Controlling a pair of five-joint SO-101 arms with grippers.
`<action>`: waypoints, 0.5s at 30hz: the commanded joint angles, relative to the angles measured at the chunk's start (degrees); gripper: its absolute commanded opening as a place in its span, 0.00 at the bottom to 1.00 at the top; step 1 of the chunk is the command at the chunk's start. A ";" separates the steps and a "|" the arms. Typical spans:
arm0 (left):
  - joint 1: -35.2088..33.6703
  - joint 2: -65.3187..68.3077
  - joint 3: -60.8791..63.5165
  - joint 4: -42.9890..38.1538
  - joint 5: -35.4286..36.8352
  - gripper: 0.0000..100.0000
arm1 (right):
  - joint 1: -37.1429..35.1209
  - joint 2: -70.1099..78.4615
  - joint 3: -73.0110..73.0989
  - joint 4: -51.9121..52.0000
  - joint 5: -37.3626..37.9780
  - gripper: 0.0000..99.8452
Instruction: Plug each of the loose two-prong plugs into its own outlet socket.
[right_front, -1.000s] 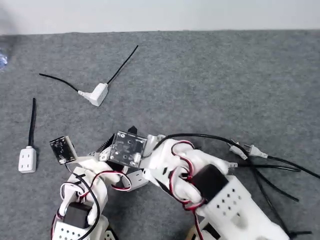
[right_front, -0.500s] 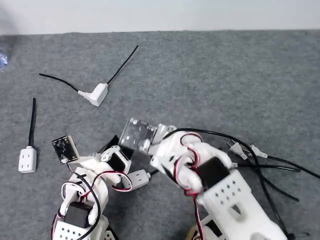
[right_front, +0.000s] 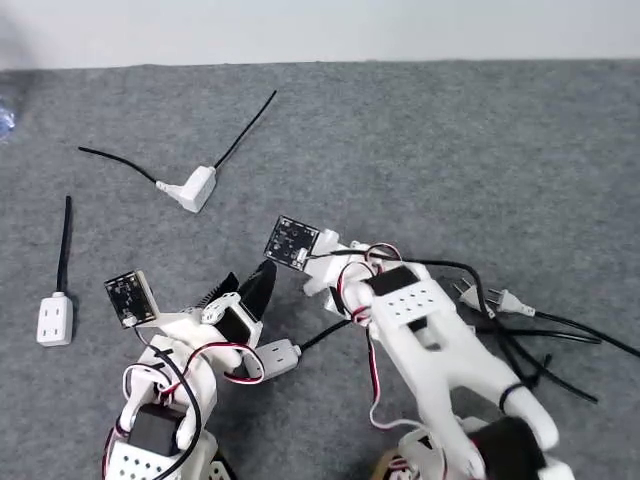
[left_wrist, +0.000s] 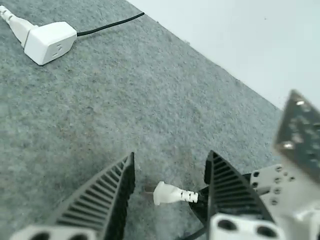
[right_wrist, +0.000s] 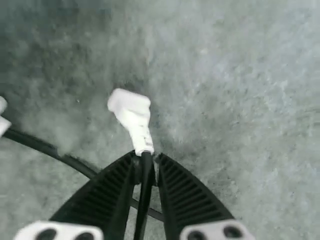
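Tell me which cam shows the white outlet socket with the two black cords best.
High view: the white outlet socket lies whole on the grey mat, both black cords traceable. The left wrist view has it closer, slots showing on one face, one cord cut off.

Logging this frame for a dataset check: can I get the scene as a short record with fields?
left gripper: open, white plug seen between its fingers
right gripper: shut on the black cable just behind the white plug
white plug: prongs bare, in no socket
sockets: outlet socket and angled socket, both lying apart from the grippers
other plugs: loose plug and second loose plug beside the right arm
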 joint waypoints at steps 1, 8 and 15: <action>-0.18 -0.62 -0.48 0.26 0.53 0.22 | 2.07 1.01 -0.44 -1.36 0.97 0.01; -0.18 -0.62 -0.48 1.41 0.53 0.22 | 2.59 1.01 -0.53 8.66 0.97 0.22; -0.18 -0.62 -0.48 1.41 0.53 0.22 | -1.54 0.92 -3.60 16.31 1.05 0.30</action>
